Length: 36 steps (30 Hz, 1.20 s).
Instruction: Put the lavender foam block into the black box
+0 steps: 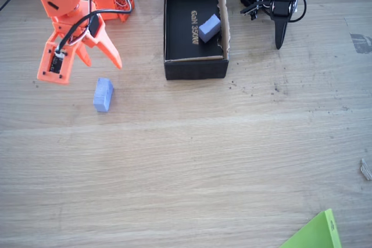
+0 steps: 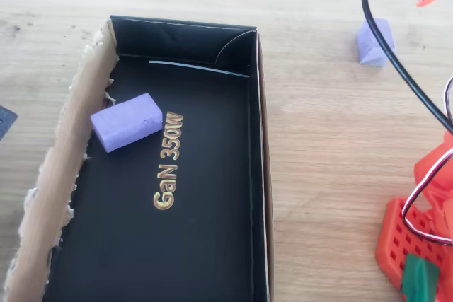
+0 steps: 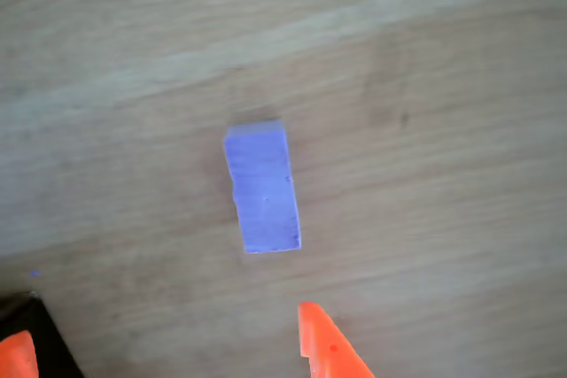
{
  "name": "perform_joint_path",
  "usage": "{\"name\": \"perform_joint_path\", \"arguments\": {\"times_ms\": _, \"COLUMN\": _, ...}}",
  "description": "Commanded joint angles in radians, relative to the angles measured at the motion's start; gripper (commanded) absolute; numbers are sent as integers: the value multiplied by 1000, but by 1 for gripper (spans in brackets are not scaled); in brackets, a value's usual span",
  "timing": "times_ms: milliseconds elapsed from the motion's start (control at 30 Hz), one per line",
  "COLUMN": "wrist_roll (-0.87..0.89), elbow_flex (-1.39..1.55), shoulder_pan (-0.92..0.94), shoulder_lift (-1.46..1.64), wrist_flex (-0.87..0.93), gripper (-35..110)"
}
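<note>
Nearest your wrist camera: the gripper (image 3: 168, 343), two orange fingertips (image 3: 328, 343) at the lower edge, spread wide, holding nothing. The lavender foam block (image 3: 263, 188) lies flat on the wooden table (image 3: 443, 130) just beyond the tips, not touched.

Overhead view: your gripper (image 1: 87, 56) hangs above and left of the block (image 1: 103, 94), jaws apart.

Count: two foam blocks. The second, a paler block (image 2: 126, 122), lies inside the black box (image 2: 258, 139), near its torn brown cardboard wall. One box. One green sheet (image 1: 317, 233) at the table's lower right corner.

Writing: gold "GaN 350W" lettering (image 2: 168, 162) on the box floor.
</note>
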Motion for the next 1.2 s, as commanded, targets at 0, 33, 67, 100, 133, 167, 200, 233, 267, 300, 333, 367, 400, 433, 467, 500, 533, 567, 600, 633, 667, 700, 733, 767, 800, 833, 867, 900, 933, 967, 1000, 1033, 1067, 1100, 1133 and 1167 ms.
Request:
{"name": "perform_joint_path", "arguments": {"times_ms": 0, "wrist_roll": -11, "elbow_flex": -40, "shoulder_pan": 21, "shoulder_lift": 12, "wrist_flex": -6, "gripper": 38}}
{"name": "perform_joint_path", "arguments": {"times_ms": 33, "wrist_roll": -11, "elbow_flex": -40, "shoulder_pan": 21, "shoulder_lift": 12, "wrist_flex": -6, "gripper": 38}}
{"name": "perform_joint_path", "arguments": {"times_ms": 67, "wrist_roll": -11, "elbow_flex": -37, "shoulder_pan": 21, "shoulder_lift": 12, "wrist_flex": -6, "gripper": 38}}
{"name": "perform_joint_path", "arguments": {"times_ms": 100, "wrist_roll": -14, "elbow_flex": -37, "shoulder_pan": 21, "shoulder_lift": 12, "wrist_flex": -6, "gripper": 38}}
{"name": "perform_joint_path", "arguments": {"times_ms": 133, "wrist_roll": -14, "elbow_flex": -35, "shoulder_pan": 20, "shoulder_lift": 11, "wrist_flex": -8, "gripper": 38}}
{"name": "perform_joint_path", "arguments": {"times_ms": 167, "wrist_roll": -17, "elbow_flex": -32, "shoulder_pan": 20, "shoulder_lift": 11, "wrist_flex": -12, "gripper": 38}}
{"name": "perform_joint_path", "arguments": {"times_ms": 200, "wrist_roll": -18, "elbow_flex": -32, "shoulder_pan": 18, "shoulder_lift": 8, "wrist_flex": -14, "gripper": 39}}
{"name": "perform_joint_path", "arguments": {"times_ms": 233, "wrist_roll": -18, "elbow_flex": -32, "shoulder_pan": 18, "shoulder_lift": 5, "wrist_flex": -15, "gripper": 39}}
{"name": "perform_joint_path", "arguments": {"times_ms": 267, "wrist_roll": -18, "elbow_flex": -32, "shoulder_pan": 18, "shoulder_lift": 0, "wrist_flex": -18, "gripper": 39}}
{"name": "perform_joint_path", "arguments": {"times_ms": 300, "wrist_roll": -18, "elbow_flex": -32, "shoulder_pan": 17, "shoulder_lift": -5, "wrist_flex": -21, "gripper": 38}}
{"name": "perform_joint_path", "arguments": {"times_ms": 333, "wrist_roll": -18, "elbow_flex": -32, "shoulder_pan": 17, "shoulder_lift": -11, "wrist_flex": -26, "gripper": 38}}
{"name": "perform_joint_path", "arguments": {"times_ms": 367, "wrist_roll": -18, "elbow_flex": -32, "shoulder_pan": 17, "shoulder_lift": -18, "wrist_flex": -31, "gripper": 38}}
{"name": "perform_joint_path", "arguments": {"times_ms": 400, "wrist_roll": -20, "elbow_flex": -32, "shoulder_pan": 17, "shoulder_lift": -25, "wrist_flex": -35, "gripper": 38}}
{"name": "perform_joint_path", "arguments": {"times_ms": 433, "wrist_roll": -20, "elbow_flex": -32, "shoulder_pan": 17, "shoulder_lift": -32, "wrist_flex": -40, "gripper": 38}}
{"name": "perform_joint_path", "arguments": {"times_ms": 467, "wrist_roll": -20, "elbow_flex": -32, "shoulder_pan": 15, "shoulder_lift": -40, "wrist_flex": -44, "gripper": 38}}
{"name": "perform_joint_path", "arguments": {"times_ms": 500, "wrist_roll": -18, "elbow_flex": -32, "shoulder_pan": 15, "shoulder_lift": -46, "wrist_flex": -49, "gripper": 38}}
{"name": "perform_joint_path", "arguments": {"times_ms": 533, "wrist_roll": -17, "elbow_flex": -32, "shoulder_pan": 14, "shoulder_lift": -54, "wrist_flex": -52, "gripper": 39}}
{"name": "perform_joint_path", "arguments": {"times_ms": 567, "wrist_roll": -17, "elbow_flex": -31, "shoulder_pan": 14, "shoulder_lift": -61, "wrist_flex": -58, "gripper": 39}}
{"name": "perform_joint_path", "arguments": {"times_ms": 600, "wrist_roll": -20, "elbow_flex": -31, "shoulder_pan": 14, "shoulder_lift": -69, "wrist_flex": -67, "gripper": 39}}
{"name": "perform_joint_path", "arguments": {"times_ms": 633, "wrist_roll": -20, "elbow_flex": -31, "shoulder_pan": 14, "shoulder_lift": -78, "wrist_flex": -75, "gripper": 39}}
{"name": "perform_joint_path", "arguments": {"times_ms": 667, "wrist_roll": -21, "elbow_flex": -31, "shoulder_pan": 14, "shoulder_lift": -87, "wrist_flex": -80, "gripper": 39}}
{"name": "perform_joint_path", "arguments": {"times_ms": 700, "wrist_roll": -25, "elbow_flex": -31, "shoulder_pan": 14, "shoulder_lift": -97, "wrist_flex": -84, "gripper": 39}}
{"name": "perform_joint_path", "arguments": {"times_ms": 733, "wrist_roll": -28, "elbow_flex": -32, "shoulder_pan": 15, "shoulder_lift": -107, "wrist_flex": -89, "gripper": 39}}
{"name": "perform_joint_path", "arguments": {"times_ms": 767, "wrist_roll": -28, "elbow_flex": -34, "shoulder_pan": 15, "shoulder_lift": -117, "wrist_flex": -94, "gripper": 39}}
{"name": "perform_joint_path", "arguments": {"times_ms": 800, "wrist_roll": -29, "elbow_flex": -35, "shoulder_pan": 17, "shoulder_lift": -127, "wrist_flex": -98, "gripper": 39}}
{"name": "perform_joint_path", "arguments": {"times_ms": 833, "wrist_roll": -29, "elbow_flex": -37, "shoulder_pan": 17, "shoulder_lift": -138, "wrist_flex": -104, "gripper": 39}}
{"name": "perform_joint_path", "arguments": {"times_ms": 867, "wrist_roll": -32, "elbow_flex": -40, "shoulder_pan": 17, "shoulder_lift": -150, "wrist_flex": -110, "gripper": 39}}
{"name": "perform_joint_path", "arguments": {"times_ms": 900, "wrist_roll": -35, "elbow_flex": -40, "shoulder_pan": 18, "shoulder_lift": -160, "wrist_flex": -117, "gripper": 39}}
{"name": "perform_joint_path", "arguments": {"times_ms": 933, "wrist_roll": -37, "elbow_flex": -40, "shoulder_pan": 20, "shoulder_lift": -169, "wrist_flex": -123, "gripper": 39}}
{"name": "perform_joint_path", "arguments": {"times_ms": 967, "wrist_roll": -37, "elbow_flex": -40, "shoulder_pan": 20, "shoulder_lift": -178, "wrist_flex": -130, "gripper": 39}}
{"name": "perform_joint_path", "arguments": {"times_ms": 1000, "wrist_roll": -37, "elbow_flex": -40, "shoulder_pan": 21, "shoulder_lift": -189, "wrist_flex": -137, "gripper": 38}}
{"name": "perform_joint_path", "arguments": {"times_ms": 1033, "wrist_roll": -38, "elbow_flex": -40, "shoulder_pan": 25, "shoulder_lift": -196, "wrist_flex": -140, "gripper": 38}}
{"name": "perform_joint_path", "arguments": {"times_ms": 1067, "wrist_roll": -38, "elbow_flex": -40, "shoulder_pan": 26, "shoulder_lift": -202, "wrist_flex": -143, "gripper": 38}}
{"name": "perform_joint_path", "arguments": {"times_ms": 1100, "wrist_roll": -43, "elbow_flex": -40, "shoulder_pan": 29, "shoulder_lift": -207, "wrist_flex": -146, "gripper": 38}}
{"name": "perform_joint_path", "arguments": {"times_ms": 1133, "wrist_roll": -48, "elbow_flex": -40, "shoulder_pan": 32, "shoulder_lift": -212, "wrist_flex": -152, "gripper": 38}}
{"name": "perform_joint_path", "arguments": {"times_ms": 1167, "wrist_roll": -49, "elbow_flex": -41, "shoulder_pan": 35, "shoulder_lift": -218, "wrist_flex": -156, "gripper": 38}}
